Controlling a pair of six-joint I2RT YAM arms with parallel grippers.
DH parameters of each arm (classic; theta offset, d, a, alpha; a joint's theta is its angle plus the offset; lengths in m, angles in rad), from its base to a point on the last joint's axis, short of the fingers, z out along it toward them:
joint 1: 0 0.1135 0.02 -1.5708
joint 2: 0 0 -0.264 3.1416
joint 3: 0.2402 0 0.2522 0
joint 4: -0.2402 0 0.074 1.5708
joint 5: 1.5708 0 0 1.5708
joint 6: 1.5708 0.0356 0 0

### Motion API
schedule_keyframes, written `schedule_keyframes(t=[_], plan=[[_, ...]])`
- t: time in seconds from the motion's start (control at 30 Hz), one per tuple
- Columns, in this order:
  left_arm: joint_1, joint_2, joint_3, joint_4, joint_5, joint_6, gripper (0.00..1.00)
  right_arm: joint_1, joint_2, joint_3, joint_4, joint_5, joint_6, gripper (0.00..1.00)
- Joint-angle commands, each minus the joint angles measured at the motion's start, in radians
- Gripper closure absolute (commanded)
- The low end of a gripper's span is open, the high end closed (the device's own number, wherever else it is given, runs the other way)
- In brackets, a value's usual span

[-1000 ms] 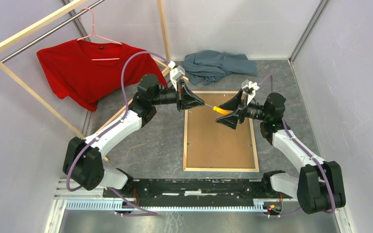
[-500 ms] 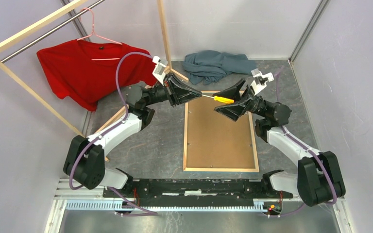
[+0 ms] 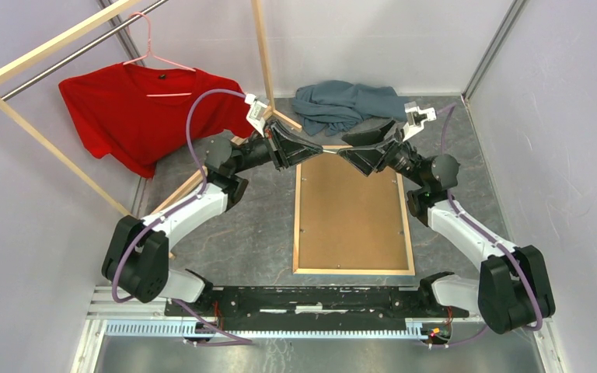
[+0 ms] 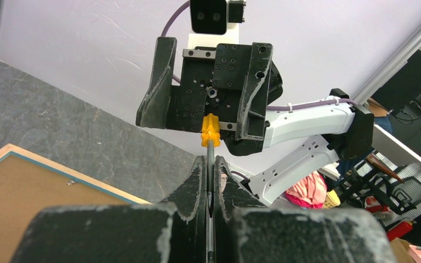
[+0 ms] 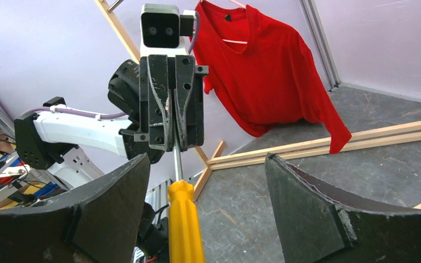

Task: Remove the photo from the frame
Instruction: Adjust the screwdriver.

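The frame (image 3: 354, 271) lies back-up on the grey table (image 3: 241, 233), lilac walls (image 3: 373, 39) around.

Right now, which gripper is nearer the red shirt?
Left. The left gripper, shut on the screwdriver shaft, is just right of the shirt; the right gripper, open around the handle, faces it from farther right.

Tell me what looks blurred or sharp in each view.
Left wrist view: the left end effector near the lens is soft, the screwdriver handle sharp. Right wrist view: the red shirt is sharp. Top view: even light, no glare.
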Motion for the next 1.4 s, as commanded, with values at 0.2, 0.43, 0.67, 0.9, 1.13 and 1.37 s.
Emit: schedule_keyframes(t=[0.2, 0.43, 0.67, 0.9, 1.13, 1.37], plan=[[0.000, 0.019, -0.033, 0.043, -0.063, 0.047, 0.98, 0.034, -0.039, -0.038, 0.050, 0.023, -0.021, 0.18], [0.001, 0.031, -0.034, 0.044, -0.076, 0.057, 0.98, 0.057, -0.064, -0.068, 0.057, 0.018, -0.030, 0.22], [0.001, 0.044, -0.038, 0.041, -0.085, 0.065, 0.98, 0.067, -0.065, -0.062, 0.050, 0.018, -0.030, 0.29], [0.001, 0.051, -0.044, 0.050, -0.095, 0.062, 0.98, 0.078, -0.065, -0.078, 0.050, 0.028, -0.037, 0.37], [0.001, 0.057, -0.049, 0.054, -0.094, 0.068, 0.98, 0.082, -0.072, -0.083, 0.048, 0.029, -0.035, 0.51], [0.000, 0.059, -0.048, 0.046, -0.098, 0.071, 0.98, 0.082, -0.080, -0.079, 0.045, 0.023, -0.035, 0.64]])
